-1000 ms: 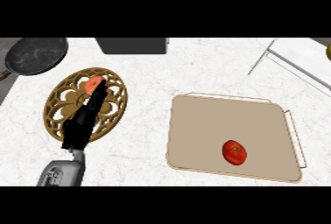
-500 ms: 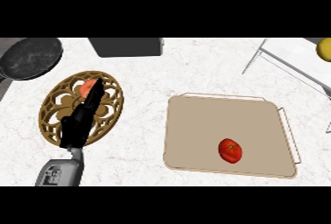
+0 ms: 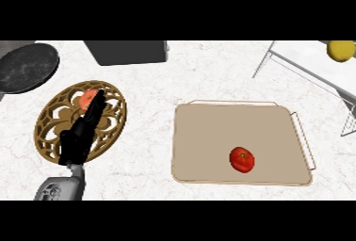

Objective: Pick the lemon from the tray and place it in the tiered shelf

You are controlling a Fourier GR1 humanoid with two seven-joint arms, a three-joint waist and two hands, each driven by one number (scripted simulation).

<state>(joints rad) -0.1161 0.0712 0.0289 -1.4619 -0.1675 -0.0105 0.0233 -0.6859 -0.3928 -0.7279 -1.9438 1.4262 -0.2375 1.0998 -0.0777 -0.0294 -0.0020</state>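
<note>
Left hand (image 3: 82,134), fingers straight and pressed together, lies over a round gold openwork trivet (image 3: 52,141); its fingertips reach an orange object (image 3: 88,98) on the trivet's far part. To the right, well apart, a beige tray (image 3: 208,127) holds a red fruit (image 3: 242,159). The yellow lemon (image 3: 341,50) sits on the wire shelf (image 3: 306,70) at upper right. A dark pan (image 3: 24,68) lies upper left.

A white marbled counter (image 3: 173,84) fills the view, with a dark round pan (image 3: 24,66) at ten o'clock and a dark grey box (image 3: 128,52) near twelve o'clock.
</note>
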